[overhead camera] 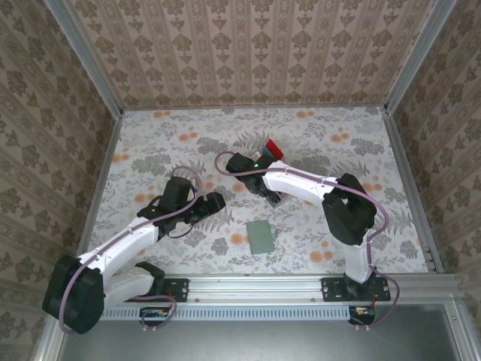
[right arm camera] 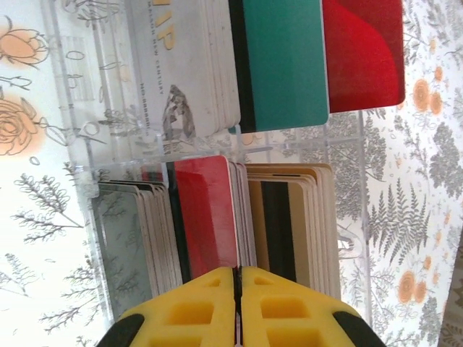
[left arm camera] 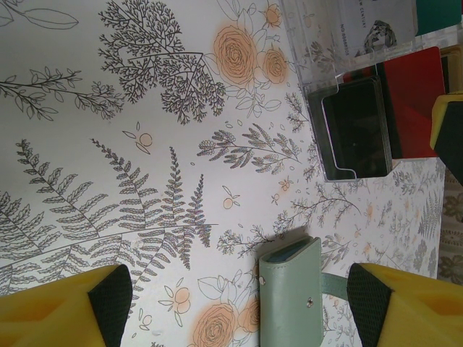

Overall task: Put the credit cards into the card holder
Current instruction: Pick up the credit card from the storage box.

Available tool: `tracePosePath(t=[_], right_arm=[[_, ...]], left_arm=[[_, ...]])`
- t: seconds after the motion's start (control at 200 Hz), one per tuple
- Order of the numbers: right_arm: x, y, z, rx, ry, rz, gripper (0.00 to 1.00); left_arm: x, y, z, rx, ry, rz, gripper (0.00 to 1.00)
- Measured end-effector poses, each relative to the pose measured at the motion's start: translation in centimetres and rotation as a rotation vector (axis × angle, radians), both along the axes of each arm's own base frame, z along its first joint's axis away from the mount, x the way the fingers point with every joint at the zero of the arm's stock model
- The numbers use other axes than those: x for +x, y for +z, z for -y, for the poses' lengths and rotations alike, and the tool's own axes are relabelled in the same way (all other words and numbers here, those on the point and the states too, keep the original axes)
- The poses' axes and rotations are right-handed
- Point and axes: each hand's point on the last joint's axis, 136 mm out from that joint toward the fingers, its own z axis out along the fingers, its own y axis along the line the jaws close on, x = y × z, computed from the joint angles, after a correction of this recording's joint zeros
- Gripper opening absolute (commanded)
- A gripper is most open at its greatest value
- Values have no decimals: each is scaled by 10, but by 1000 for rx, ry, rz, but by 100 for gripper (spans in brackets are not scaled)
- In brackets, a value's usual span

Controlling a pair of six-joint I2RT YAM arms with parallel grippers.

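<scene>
The grey-green card holder (overhead camera: 261, 236) lies folded shut on the table, and in the left wrist view the card holder (left arm camera: 291, 296) sits between my wide-apart fingers. My left gripper (overhead camera: 218, 201) (left arm camera: 239, 293) is open and empty. A clear slotted rack (right arm camera: 79, 108) holds the credit cards: a red card (right arm camera: 206, 217), beige cards (right arm camera: 304, 217), a teal card (right arm camera: 286, 65) and another red card (right arm camera: 365, 50). My right gripper (right arm camera: 237, 278) (overhead camera: 259, 164) is over the rack. It is shut on the top edge of a card at the red card's right side.
The rack (overhead camera: 255, 147) stands mid-table, beyond the card holder. Seen from the left wrist, a black card (left arm camera: 354, 126) fills the rack's near slot. A metal frame with patterned walls rings the floral table (overhead camera: 150, 143).
</scene>
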Motion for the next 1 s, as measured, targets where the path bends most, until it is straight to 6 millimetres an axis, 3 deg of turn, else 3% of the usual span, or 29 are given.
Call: tracePosePath(t=[0.255, 0.615, 1.0], right_arm=[[-10, 15, -12, 176, 0, -49, 3], [-21, 42, -8, 450, -58, -84, 1], [-65, 100, -12, 1132, -129, -28, 1]], left_arm=[[0, 0, 0, 0, 0, 0, 81], [0, 6, 6, -29, -23, -3, 81], [23, 46, 47, -241, -73, 34, 80]])
